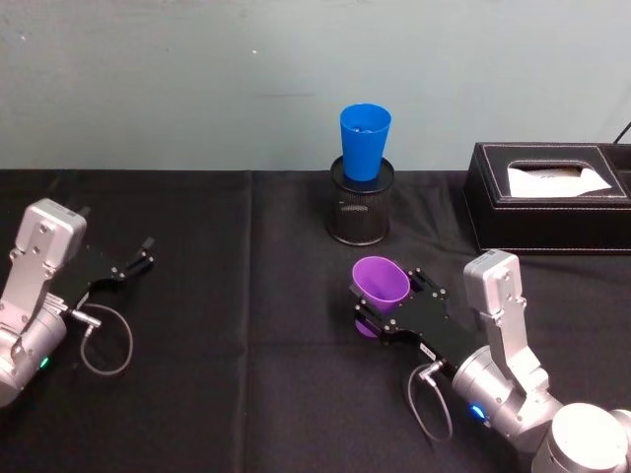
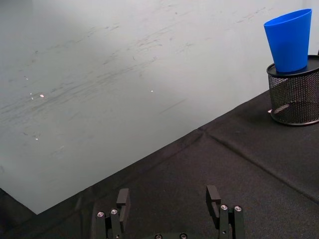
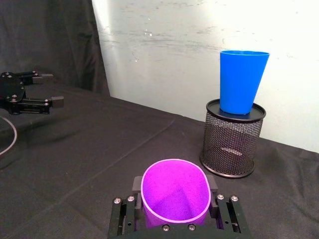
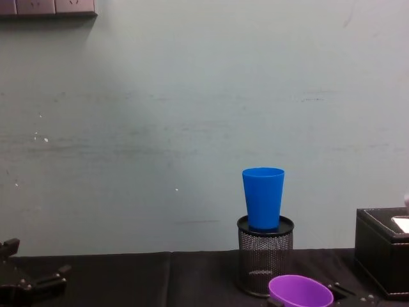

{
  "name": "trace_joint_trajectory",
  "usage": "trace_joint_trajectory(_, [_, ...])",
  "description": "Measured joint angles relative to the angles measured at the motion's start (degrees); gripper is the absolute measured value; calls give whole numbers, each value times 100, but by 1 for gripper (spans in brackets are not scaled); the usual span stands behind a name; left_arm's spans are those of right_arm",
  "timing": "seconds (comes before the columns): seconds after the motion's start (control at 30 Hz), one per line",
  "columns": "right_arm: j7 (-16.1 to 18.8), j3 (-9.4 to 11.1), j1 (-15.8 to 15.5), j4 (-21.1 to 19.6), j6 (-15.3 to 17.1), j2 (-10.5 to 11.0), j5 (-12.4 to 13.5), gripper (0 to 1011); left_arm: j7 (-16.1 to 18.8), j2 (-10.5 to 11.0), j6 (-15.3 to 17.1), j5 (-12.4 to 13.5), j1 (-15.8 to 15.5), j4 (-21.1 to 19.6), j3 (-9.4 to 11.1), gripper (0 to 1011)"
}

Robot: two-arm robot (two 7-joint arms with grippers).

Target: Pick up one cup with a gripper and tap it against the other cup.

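The right gripper (image 1: 383, 307), lower centre of the head view, has its jaws clamped on the purple cup (image 1: 381, 284). The step in hand looks like the set-down: next it must open and let go of the purple cup. The blue cup (image 1: 364, 140) sits atop the mesh pot (image 1: 360, 204) at upper centre. The left gripper (image 1: 133, 262) idles at left, jaws apart.

A pale, scuffed wall (image 4: 192, 96) is rising behind the surface (image 1: 246, 325), which is lying under a black cloth. White wall plates (image 4: 48, 6) are sitting at eleven o'clock in the chest view.
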Motion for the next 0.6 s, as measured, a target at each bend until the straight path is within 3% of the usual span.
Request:
trace_joint_trajectory(0.2, [2, -5, -1, -11, 6, 9, 5, 749, 0, 0, 0, 0, 0, 0, 0, 1000])
trace_joint_trajectory(0.5, [2, -10, -4, -28, 30, 18, 22, 979, 0, 0, 0, 0, 0, 0, 0, 1000])
trace_joint_trajectory(0.6, [1, -12, -5, -32, 36, 20, 26, 1003, 0, 0, 0, 0, 0, 0, 0, 1000])
